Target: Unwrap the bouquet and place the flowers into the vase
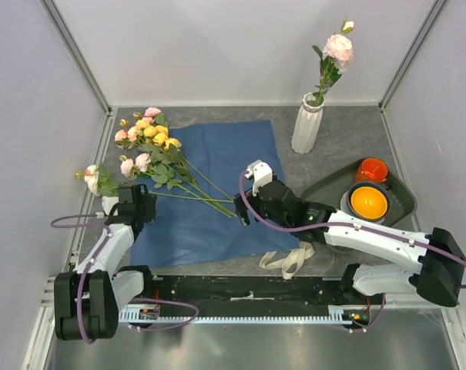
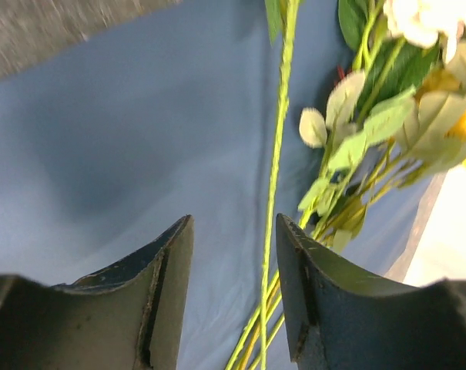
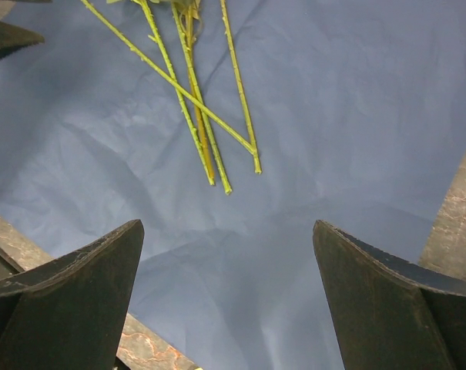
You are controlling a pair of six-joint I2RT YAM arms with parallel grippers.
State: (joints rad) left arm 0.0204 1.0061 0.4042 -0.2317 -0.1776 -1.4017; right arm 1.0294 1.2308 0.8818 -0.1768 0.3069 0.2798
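Note:
The blue paper sheet lies spread flat, unwrapped. The flowers lie across its left half, stems running down to the right. One cream-headed flower lies apart at the left edge. My left gripper sits low over its thin green stem. That stem runs between the left gripper's fingers, nearer the right one, with gaps on both sides. My right gripper hovers wide open just short of the cut stem ends. The white ribbed vase holds one pink rose.
A cream ribbon lies loose near the front edge, right of the paper. A dark grey tray at the right holds an orange bowl and an orange cup. Enclosure walls stand close on the left, right and back.

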